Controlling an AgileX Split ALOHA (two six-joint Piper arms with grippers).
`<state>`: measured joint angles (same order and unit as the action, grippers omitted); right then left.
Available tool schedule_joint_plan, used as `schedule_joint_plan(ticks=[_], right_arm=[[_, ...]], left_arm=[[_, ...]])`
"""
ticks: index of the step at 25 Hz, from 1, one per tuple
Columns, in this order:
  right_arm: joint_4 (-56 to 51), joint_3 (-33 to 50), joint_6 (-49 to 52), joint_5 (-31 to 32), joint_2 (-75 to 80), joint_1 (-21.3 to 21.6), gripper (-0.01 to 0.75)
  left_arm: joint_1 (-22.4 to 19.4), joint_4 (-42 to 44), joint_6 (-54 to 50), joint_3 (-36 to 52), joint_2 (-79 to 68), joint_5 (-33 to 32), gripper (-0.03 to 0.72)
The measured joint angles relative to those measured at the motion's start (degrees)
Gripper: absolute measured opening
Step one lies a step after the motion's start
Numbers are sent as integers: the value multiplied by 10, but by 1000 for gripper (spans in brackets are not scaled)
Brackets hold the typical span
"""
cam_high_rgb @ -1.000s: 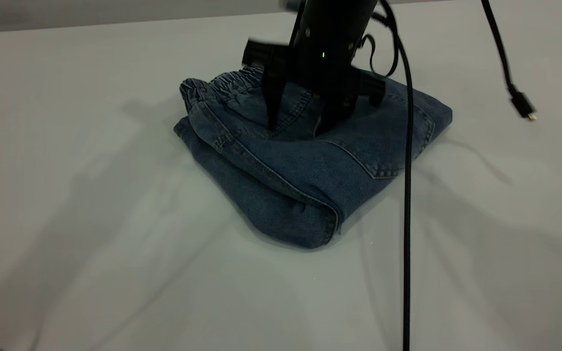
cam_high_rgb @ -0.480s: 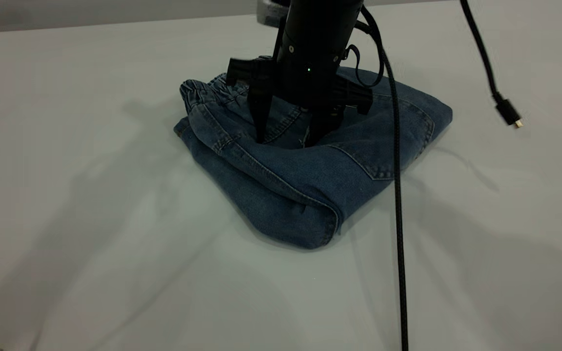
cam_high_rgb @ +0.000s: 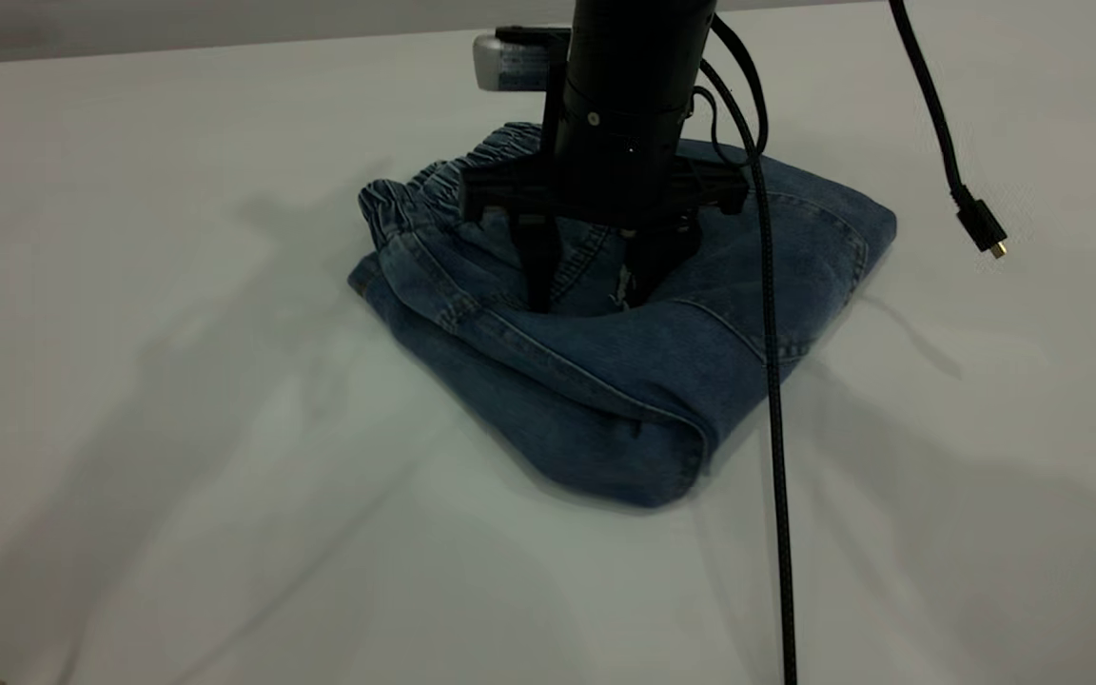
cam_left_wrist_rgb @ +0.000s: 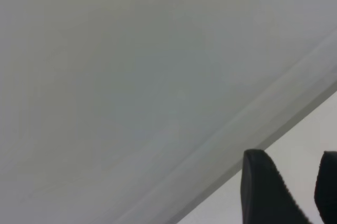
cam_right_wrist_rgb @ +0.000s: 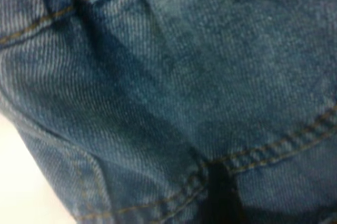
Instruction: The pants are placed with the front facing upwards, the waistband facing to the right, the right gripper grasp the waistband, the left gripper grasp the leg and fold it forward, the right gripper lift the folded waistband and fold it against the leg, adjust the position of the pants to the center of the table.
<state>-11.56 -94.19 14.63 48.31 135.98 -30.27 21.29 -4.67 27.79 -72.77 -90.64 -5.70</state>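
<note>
**Q:** Largest first?

**A:** Table (cam_high_rgb: 177, 428), pale and broad, far edge alone in view; sides and near edge cut off, so true centre hard to judge.

**Q:** Pants?

**A:** Pants (cam_high_rgb: 605, 381) already folded into a thick bundle, lying toward the far side of the table. Waistband (cam_high_rgb: 434, 185) gathered along the far-left edge, rounded fold at the near corner.

**Q:** Relation governing the coming move?

**A:** Right claw (cam_high_rgb: 588, 300) directly above the bundle's middle, pointing straight down, fingers apart, both tips pressed into the top layer. Nothing pinched. Probably set for a sliding nudge. Right wrist view mostly denim and tan stitching, with a bit of table and a dark fingertip.

**Q:** Other arm?

**A:** Left claw (cam_left_wrist_rgb: 292, 155) away from the pants, fingers apart, bare surface beyond; absent from the exterior view.

**Q:** Hidden?

**A:** Denim beneath the right wrist; hanging cable (cam_high_rgb: 776, 428) across the right flank.
</note>
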Motion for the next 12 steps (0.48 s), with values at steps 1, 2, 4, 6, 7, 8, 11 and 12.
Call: schedule_joint_plan(ticks=[1, 2, 4, 6, 7, 8, 11, 12], right_arm=[[2, 0, -13, 4, -1, -1, 408], [3, 0, -28, 9, -1, -4, 409], [12, 0, -55, 21, -1, -12, 409], [20, 0, -78, 35, -1, -22, 409], [23, 0, -88, 43, -1, -27, 409], [30, 0, -95, 50, -1, -33, 409], [62, 0, -103, 69, -3, -50, 409], [73, 0, -103, 76, -5, -56, 409]], left_arm=[[0, 0, 0, 0, 0, 0, 263], [0, 0, 0, 0, 0, 0, 263], [0, 0, 0, 0, 0, 1, 263], [0, 0, 0, 0, 0, 2, 263], [0, 0, 0, 0, 0, 4, 263], [0, 0, 0, 0, 0, 4, 263], [0, 0, 0, 0, 0, 4, 263], [0, 0, 0, 0, 0, 4, 263]])
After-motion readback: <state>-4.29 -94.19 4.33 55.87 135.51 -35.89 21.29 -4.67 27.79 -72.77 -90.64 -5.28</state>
